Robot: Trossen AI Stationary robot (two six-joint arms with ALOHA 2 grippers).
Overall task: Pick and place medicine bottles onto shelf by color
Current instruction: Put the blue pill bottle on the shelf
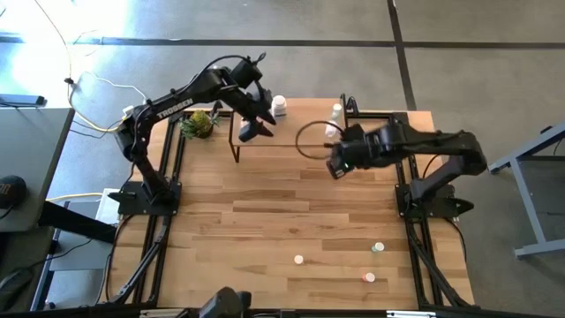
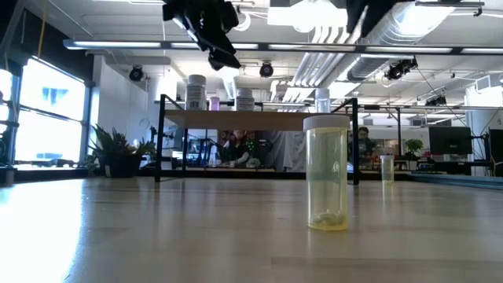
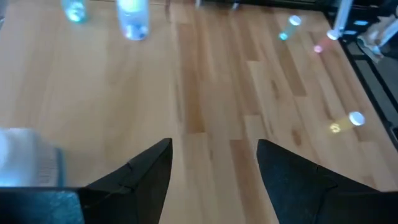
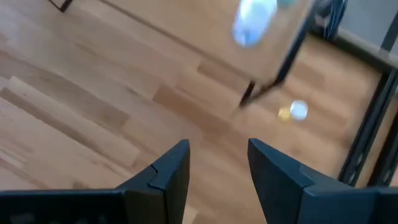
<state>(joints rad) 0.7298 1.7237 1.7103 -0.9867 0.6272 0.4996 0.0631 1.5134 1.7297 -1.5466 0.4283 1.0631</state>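
The shelf (image 1: 300,113) stands at the table's far side on thin black legs. White medicine bottles stand on it: two toward its left end, two (image 1: 335,111) toward its right. My left gripper (image 1: 256,129) hovers open over the shelf's left end, holding nothing (image 3: 214,168). My right gripper (image 1: 339,164) hangs open above the table just in front of the shelf, also holding nothing (image 4: 217,162). Loose bottles stand near the table's front edge: a yellow one (image 2: 326,173), a green one (image 1: 379,248) and an orange-pink one (image 1: 369,277).
A leafy green-yellow plant (image 1: 200,123) sits left of the shelf. A small yellowish bottle (image 4: 292,112) stands on the table by a shelf leg (image 4: 249,93). Black frame rails (image 1: 168,177) run along both table sides. Bare tabletop (image 1: 282,203) lies between the shelf and the front bottles.
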